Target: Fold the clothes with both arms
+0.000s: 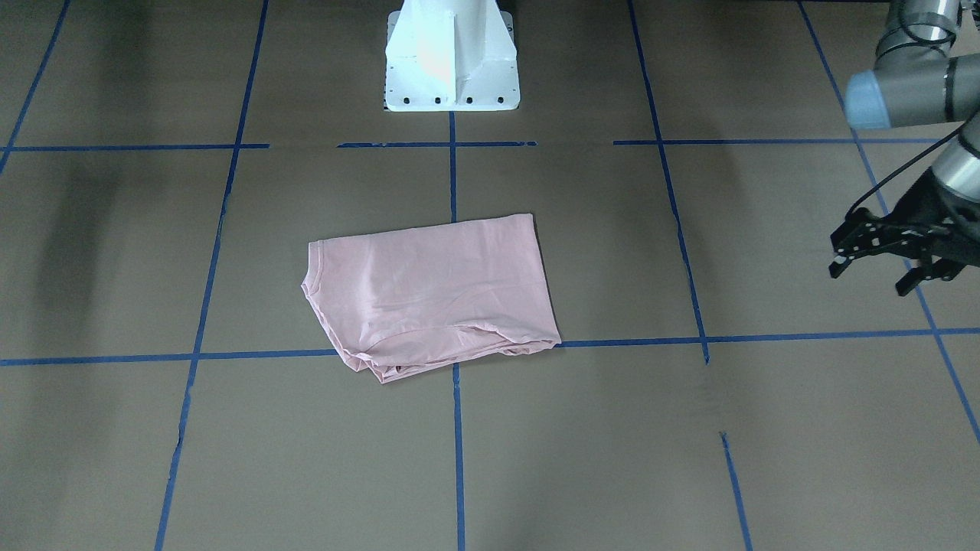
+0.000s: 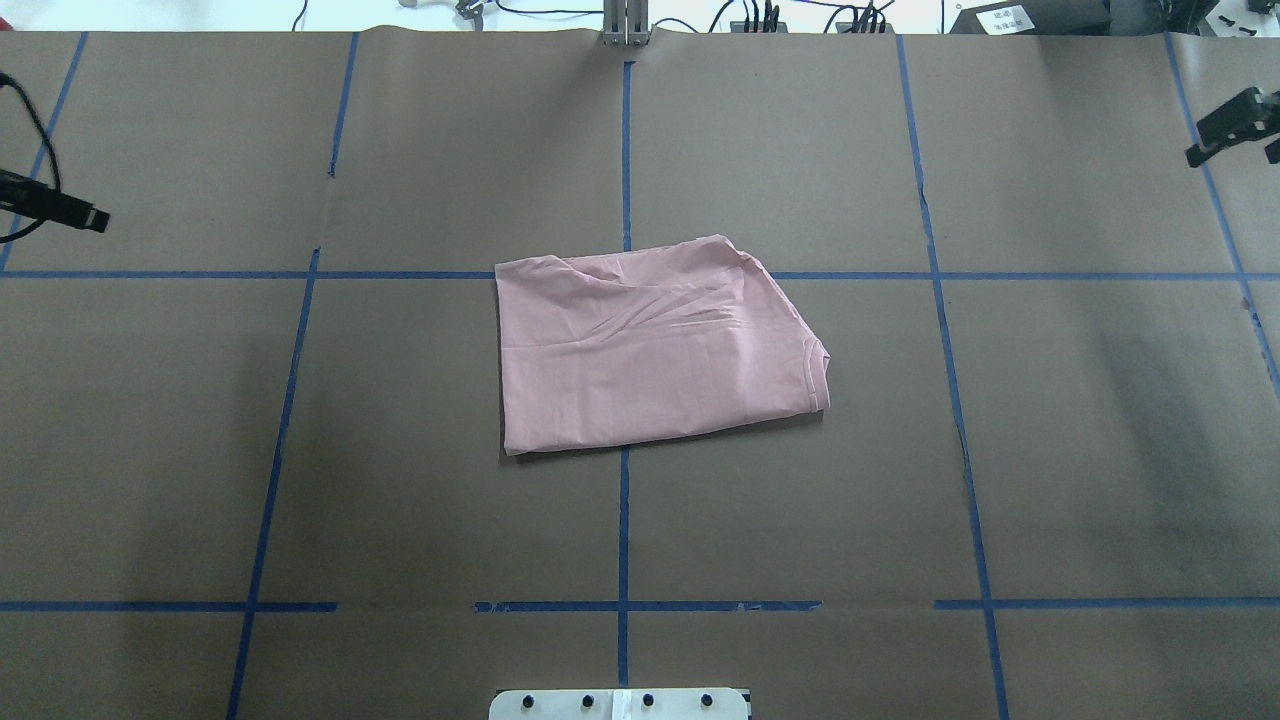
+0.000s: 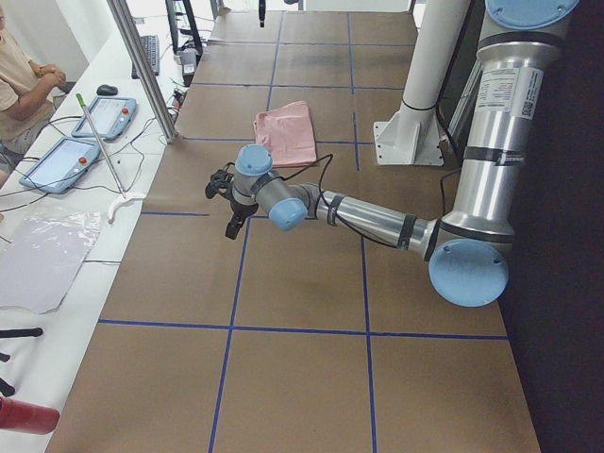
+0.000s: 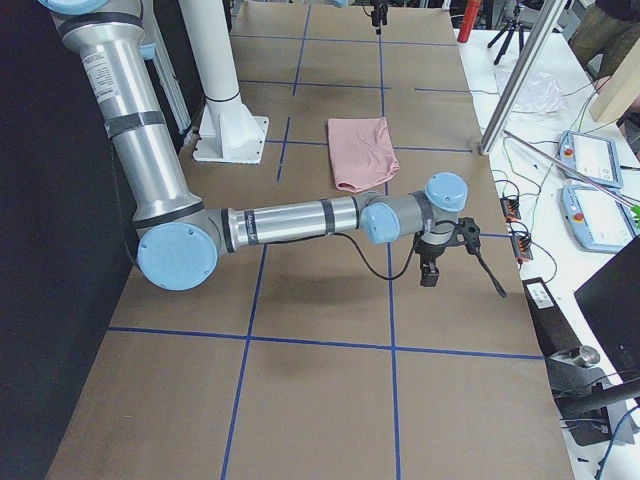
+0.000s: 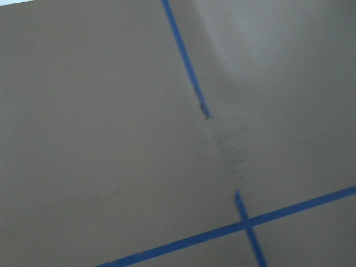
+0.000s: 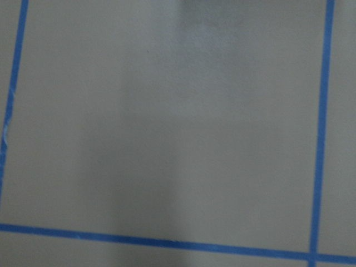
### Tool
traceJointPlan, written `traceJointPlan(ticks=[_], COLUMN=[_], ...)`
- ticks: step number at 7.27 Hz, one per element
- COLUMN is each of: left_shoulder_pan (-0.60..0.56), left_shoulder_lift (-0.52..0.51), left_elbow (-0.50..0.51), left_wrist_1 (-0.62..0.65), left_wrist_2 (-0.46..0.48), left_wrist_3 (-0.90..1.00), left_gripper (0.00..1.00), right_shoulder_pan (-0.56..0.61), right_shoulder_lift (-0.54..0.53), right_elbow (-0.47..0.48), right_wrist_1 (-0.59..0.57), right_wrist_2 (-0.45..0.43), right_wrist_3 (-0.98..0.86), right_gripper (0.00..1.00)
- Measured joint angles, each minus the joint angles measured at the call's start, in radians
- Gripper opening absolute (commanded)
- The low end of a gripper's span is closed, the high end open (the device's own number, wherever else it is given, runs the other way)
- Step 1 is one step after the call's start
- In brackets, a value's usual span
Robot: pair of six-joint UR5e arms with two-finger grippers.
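Observation:
The clothes, one pale pink T-shirt (image 1: 429,295), lie folded into a rough rectangle on the brown table near its middle, plain side up (image 2: 650,345). Nothing holds or touches the shirt. My left gripper (image 1: 873,279) hovers open and empty far off to the shirt's side, near the table's left end (image 3: 220,209). My right gripper (image 2: 1235,135) is at the opposite end of the table, fingers apart and holding nothing. Both wrist views show only bare brown table with blue tape lines.
The white pedestal base (image 1: 452,69) stands at the robot's side of the table. Blue tape lines (image 2: 624,520) grid the surface. Beyond the far edge, a bench holds teach pendants (image 3: 104,118), a metal post (image 3: 142,71) rises, and a person (image 3: 19,80) sits.

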Motion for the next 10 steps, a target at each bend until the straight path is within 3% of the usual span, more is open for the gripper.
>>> traceJointPlan(ticks=[3,5,6,10], left_shoulder_pan=[-0.212,-0.305,-0.328,-0.340], left_shoulder_lift=[0.093,0.115,0.141,0.164], left_elbow=[-0.038,-0.071,-0.080,-0.101], left_wrist_1=[0.310,0.494,0.518,0.488], left_wrist_2=[-0.084,-0.095,-0.094,-0.094], left_wrist_3=[0.322,0.497,0.549,0.377], left_gripper=[1.00,1.00,1.00,1.00], right_shoulder_pan=[0.071,0.076,0.077,0.076], right_shoulder_lift=[-0.208,-0.243,-0.247,-0.257], right_elbow=[0.149,0.172,0.171,0.169], right_wrist_1=[-0.087,-0.086,-0.083,-0.081], right_wrist_2=[0.005,0.021,0.023,0.019], right_wrist_3=[-0.223,-0.228,-0.226,-0.229], right_gripper=[1.00,1.00,1.00,1.00])
